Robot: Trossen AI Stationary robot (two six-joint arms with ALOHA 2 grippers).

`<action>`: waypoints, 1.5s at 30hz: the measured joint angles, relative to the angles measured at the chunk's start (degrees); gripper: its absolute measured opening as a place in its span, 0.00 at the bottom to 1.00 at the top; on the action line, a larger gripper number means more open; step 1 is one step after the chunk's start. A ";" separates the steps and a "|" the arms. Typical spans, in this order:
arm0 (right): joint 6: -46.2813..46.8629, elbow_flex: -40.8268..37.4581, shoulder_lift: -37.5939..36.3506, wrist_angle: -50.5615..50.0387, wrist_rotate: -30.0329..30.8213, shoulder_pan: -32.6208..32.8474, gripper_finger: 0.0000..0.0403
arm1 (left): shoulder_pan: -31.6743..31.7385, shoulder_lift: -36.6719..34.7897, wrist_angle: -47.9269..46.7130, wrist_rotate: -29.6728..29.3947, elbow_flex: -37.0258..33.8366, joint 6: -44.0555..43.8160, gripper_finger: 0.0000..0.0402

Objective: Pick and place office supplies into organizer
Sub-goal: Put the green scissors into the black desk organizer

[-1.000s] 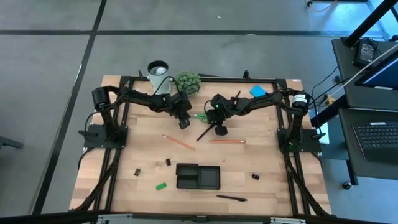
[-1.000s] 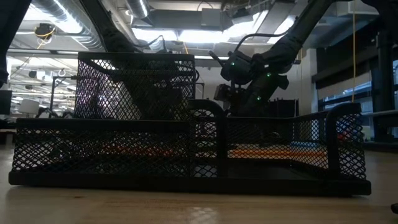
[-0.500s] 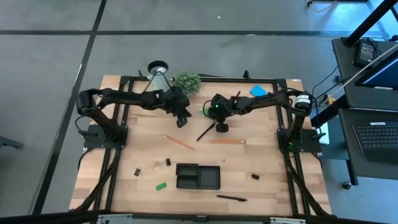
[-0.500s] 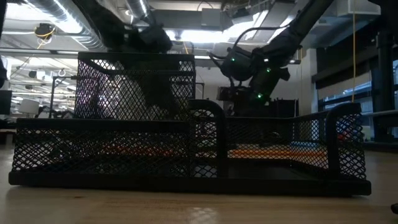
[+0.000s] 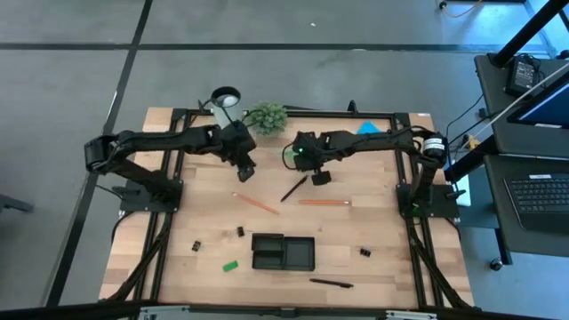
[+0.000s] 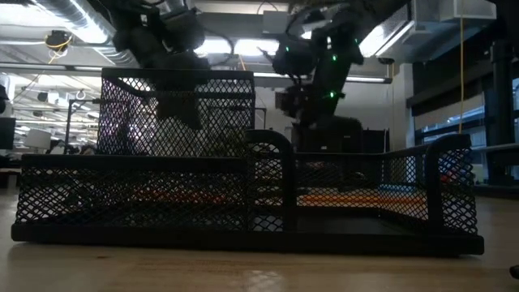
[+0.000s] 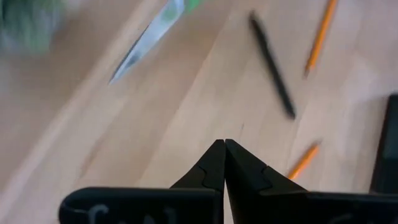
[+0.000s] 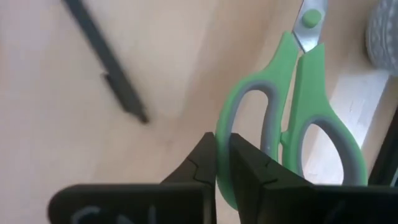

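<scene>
The organizer (image 5: 284, 252) at the table's near edge looks empty. My right gripper (image 8: 222, 163) pinches one loop of the green-handled scissors (image 8: 292, 118), lifted near the potted plant (image 5: 267, 116). My left gripper (image 7: 224, 163) is pressed closed, holding nothing, above bare table.

In the right wrist view the green-handled scissors (image 8: 292, 118) are cut off at the top and lower right edges, so the blades are barely seen, and the black pen (image 8: 106, 62) is clipped at the upper left. In the left wrist view everything is smeared by blur: the scissors' blade (image 7: 146, 40) and a green mass in the upper left corner cannot be made out clearly. In the low view the table behind is largely hidden by the organizer (image 6: 243, 195), filling the frame's centre.
</scene>
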 joint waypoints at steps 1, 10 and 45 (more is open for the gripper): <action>-0.03 1.00 0.00 -1.71 -0.01 0.68 0.07 | -0.02 0.00 -1.46 -0.35 0.00 -0.05 0.01; 1.83 13.79 -0.09 -21.00 7.28 9.51 0.07 | 0.00 0.02 -14.00 -11.45 0.00 0.00 0.01; 21.30 58.92 16.56 -53.88 23.25 40.92 0.07 | 0.00 0.04 -18.51 -16.21 0.00 7.44 0.01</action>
